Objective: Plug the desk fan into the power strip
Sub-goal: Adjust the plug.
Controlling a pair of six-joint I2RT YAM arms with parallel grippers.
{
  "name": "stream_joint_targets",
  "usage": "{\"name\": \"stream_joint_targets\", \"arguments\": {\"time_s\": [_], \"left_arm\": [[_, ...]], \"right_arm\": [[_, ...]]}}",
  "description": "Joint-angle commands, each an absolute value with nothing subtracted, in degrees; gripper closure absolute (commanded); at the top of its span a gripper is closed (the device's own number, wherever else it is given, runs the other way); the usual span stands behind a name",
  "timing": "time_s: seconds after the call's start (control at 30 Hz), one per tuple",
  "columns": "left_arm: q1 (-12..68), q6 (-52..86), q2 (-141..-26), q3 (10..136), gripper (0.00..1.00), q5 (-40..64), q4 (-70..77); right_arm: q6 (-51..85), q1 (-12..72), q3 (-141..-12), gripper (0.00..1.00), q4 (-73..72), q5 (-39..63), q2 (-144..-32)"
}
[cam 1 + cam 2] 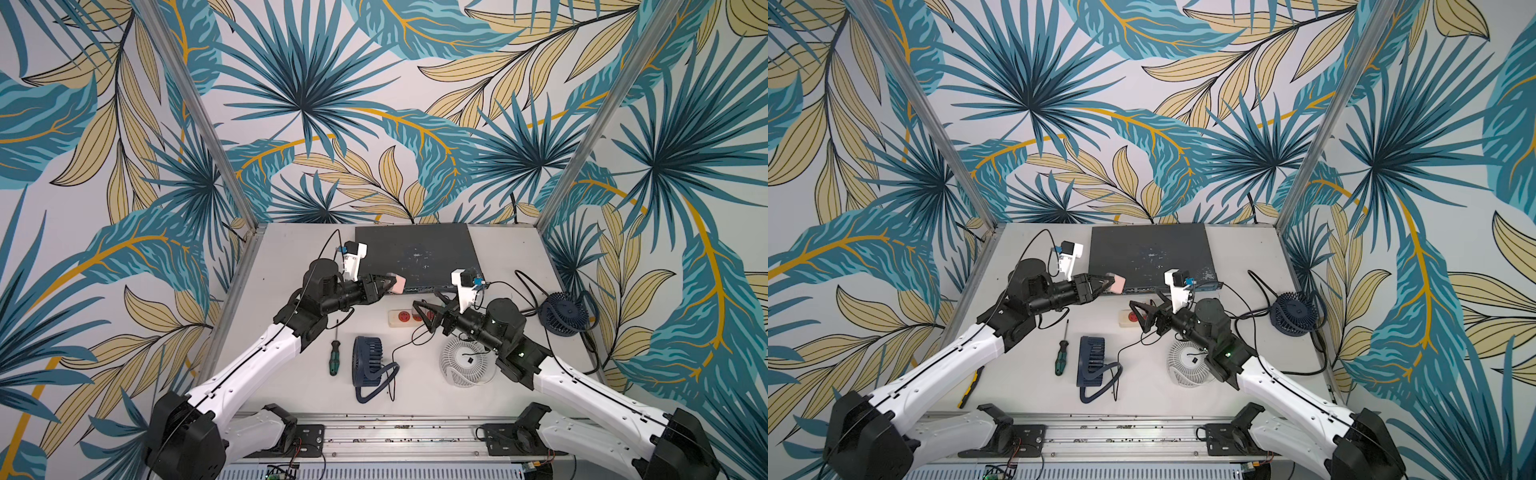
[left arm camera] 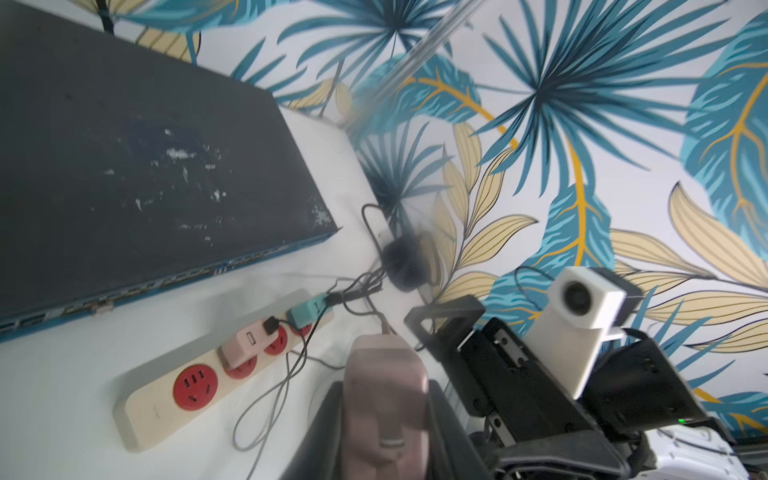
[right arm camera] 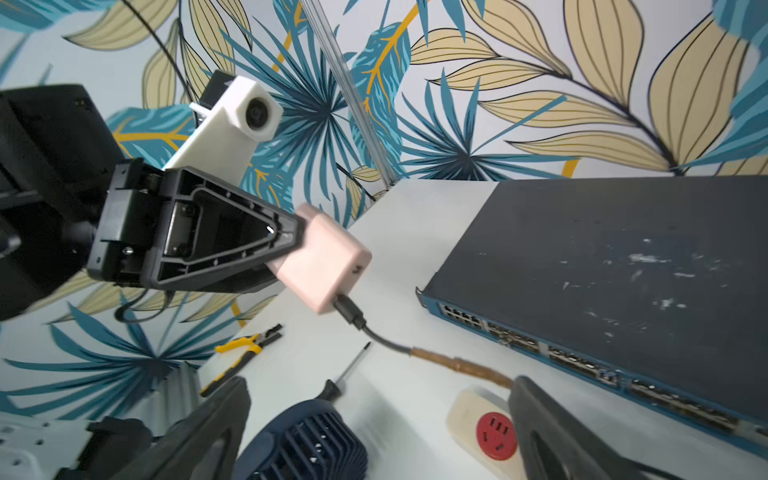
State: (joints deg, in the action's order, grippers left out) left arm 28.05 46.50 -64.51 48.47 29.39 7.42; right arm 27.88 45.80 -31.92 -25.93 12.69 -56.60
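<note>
The left hand [image 1: 385, 286] is clamped on a pale pink square plastic charger block [image 1: 397, 286]. It holds the block off the grey counter [image 1: 299, 382], near the front edge of the flat dark grey network switch box [image 1: 415, 253]. The right wrist view shows more plainly a black USB cable [image 3: 353, 316], with a brown-wrapped stretch, plugged into that block. The right hand [image 1: 426, 318] stands wide with nothing between its fingers. It sits over the long cream plastic power strip [image 1: 397, 318] and hides part of it in both top views. Only the left wrist view shows the strip's full length: a pink plug [image 2: 241, 345] and a teal plug [image 2: 307, 311] sit in it, and its end red socket [image 2: 195, 386] is bare.
</note>
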Motion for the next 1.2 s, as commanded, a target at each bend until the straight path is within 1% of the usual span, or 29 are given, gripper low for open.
{"name": "stream_joint_targets", "arguments": {"time_s": [0.0, 0.23, 0.37, 0.5, 0.6, 0.67, 0.83, 0.97, 1.17], "left_arm": [[27.89, 50.46, -59.90, 46.58, 0.93, 25.64, 19.13], [29.07, 52.60, -55.62, 46.13, 0.93, 28.27, 23.38], [30.59, 52.44, -54.38, 45.95, 0.93, 27.26, 24.22], [32.03, 53.18, -54.52, 45.79, 0.93, 28.38, 26.24], [33.33, 52.80, -54.51, 46.51, 0.93, 29.32, 26.17], [33.66, 52.63, -54.45, 46.82, 0.93, 29.83, 25.87], [35.25, 52.68, -55.09, 47.51, 0.93, 31.32, 26.84], [36.27, 52.03, -55.11, 48.07, 0.93, 31.23, 26.76], [37.15, 52.27, -55.73, 48.51, 0.93, 32.14, 27.72]], "right_arm": [[40.25, 43.88, -31.70, 0.00, -37.23, 22.03, -56.59], [47.96, 43.33, -38.42, 0.01, -42.93, 30.18, -61.10], [49.93, 43.33, -41.59, 0.03, -42.88, 31.79, -63.23], [49.74, 43.33, -43.18, 0.09, -42.12, 32.40, -63.42], [49.38, 43.33, -44.12, 0.15, -42.04, 33.50, -63.72], [48.70, 43.37, -44.86, 0.21, -41.26, 35.02, -63.93], [48.94, 43.33, -46.28, 0.41, -41.54, 39.76, -64.61], [49.17, 43.33, -46.39, 0.54, -42.38, 41.25, -63.39], [50.79, 43.33, -46.70, 0.56, -42.97, 45.03, -63.61]]}}
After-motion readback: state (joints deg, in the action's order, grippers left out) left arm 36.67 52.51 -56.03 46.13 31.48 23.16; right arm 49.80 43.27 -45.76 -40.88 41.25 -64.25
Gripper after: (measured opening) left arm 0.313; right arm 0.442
